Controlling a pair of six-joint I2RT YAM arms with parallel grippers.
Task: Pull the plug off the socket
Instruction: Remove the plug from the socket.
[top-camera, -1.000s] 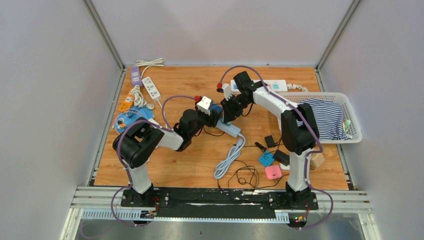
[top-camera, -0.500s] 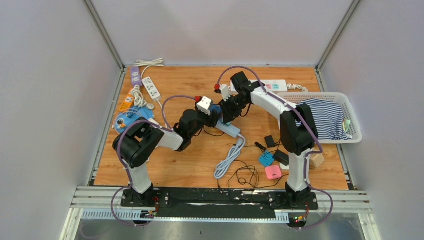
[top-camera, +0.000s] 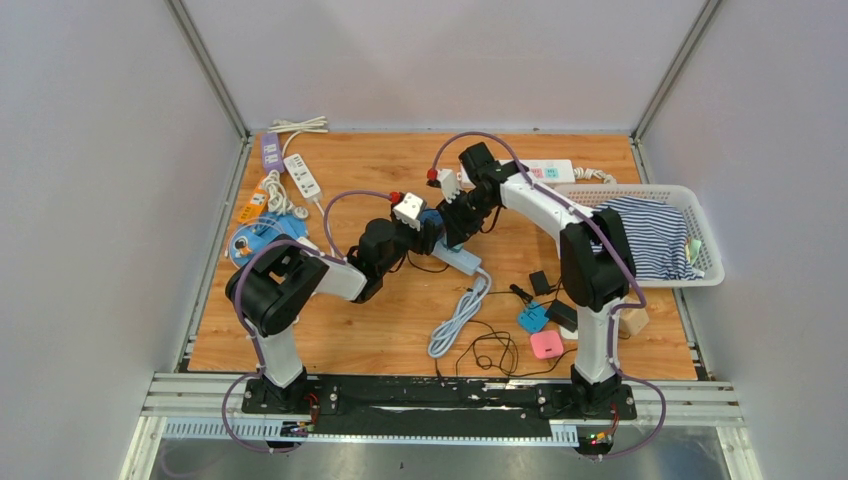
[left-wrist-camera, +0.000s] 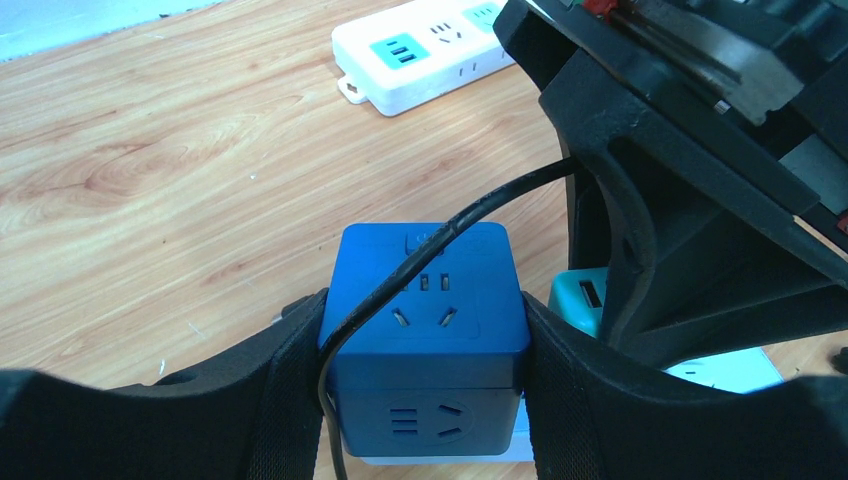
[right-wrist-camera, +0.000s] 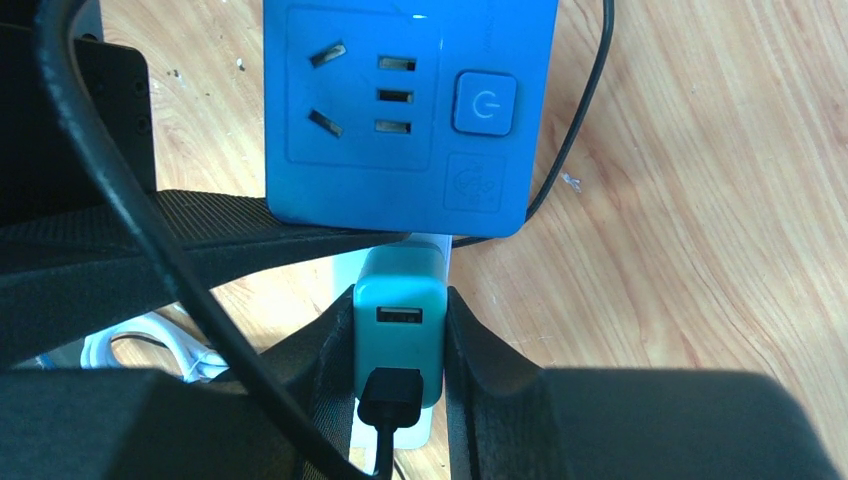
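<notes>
A blue cube socket (left-wrist-camera: 425, 300) sits between the pads of my left gripper (left-wrist-camera: 425, 335), which is shut on its two sides. Right beside it, a teal plug (right-wrist-camera: 398, 300) with a black cable (right-wrist-camera: 390, 400) in its lower port is pinched by my right gripper (right-wrist-camera: 400, 345). The plug stands over a pale blue power strip (right-wrist-camera: 432, 243); its prongs are hidden. From above, both grippers (top-camera: 425, 232) (top-camera: 455, 226) meet at the strip (top-camera: 458, 258) in the middle of the table. The black cable (left-wrist-camera: 450, 225) drapes over the cube's top.
A white power strip (top-camera: 545, 170) lies at the back, with more strips (top-camera: 285, 165) at the far left. A white basket (top-camera: 700, 215) with striped cloth stands right. Small chargers (top-camera: 546, 344) and a coiled white cord (top-camera: 455, 315) lie in front.
My right arm has hardly moved, still gripping the teal plug. The left arm and the blue cube have stayed put.
</notes>
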